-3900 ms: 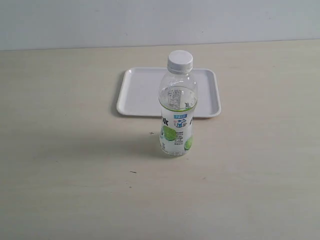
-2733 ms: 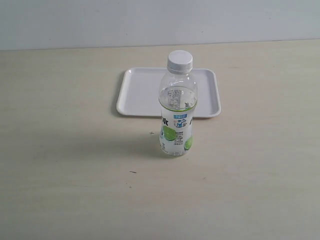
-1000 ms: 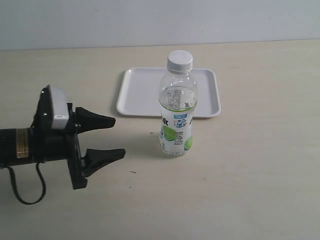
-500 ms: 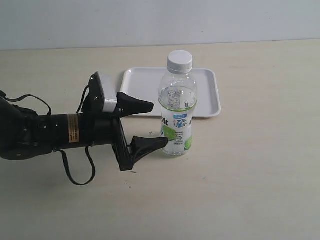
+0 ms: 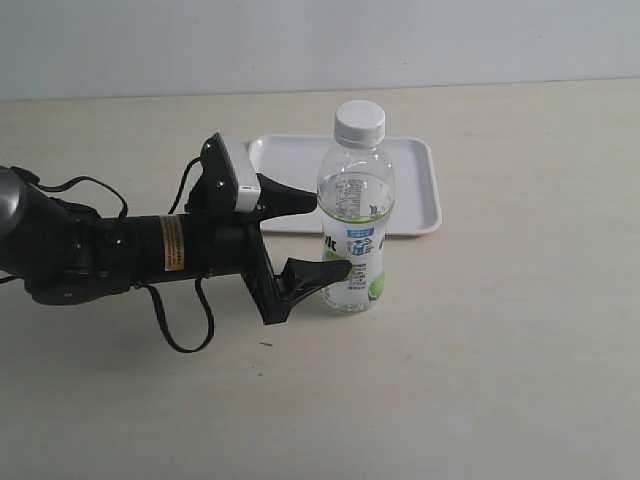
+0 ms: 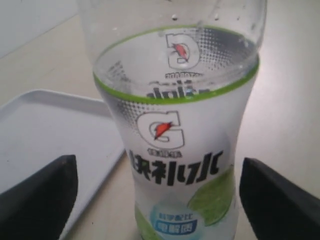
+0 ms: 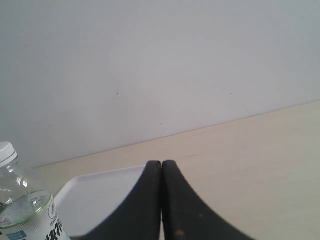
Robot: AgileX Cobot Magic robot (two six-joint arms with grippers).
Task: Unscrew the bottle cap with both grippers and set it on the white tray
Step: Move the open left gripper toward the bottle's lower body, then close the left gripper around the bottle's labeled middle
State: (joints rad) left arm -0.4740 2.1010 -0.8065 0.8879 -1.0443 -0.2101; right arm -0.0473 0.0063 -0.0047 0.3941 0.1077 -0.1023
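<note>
Left pincer (image 5: pixel 333 236) gapes wide, tips flanking the bottle (image 5: pixel 356 215) on a pale tabletop (image 5: pixel 500 380), white wall (image 5: pixel 300 45) behind.

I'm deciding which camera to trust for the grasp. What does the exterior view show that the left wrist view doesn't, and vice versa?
Only the exterior view shows the bottle cap, sitting on the bottle, and the whole white tray behind it. Only the left wrist view shows the label and its logo close up, with a clear gap only on the left side of the bottle. Both show the left gripper with its jaws open on either side of the bottle, and at least part of the tray.
</note>
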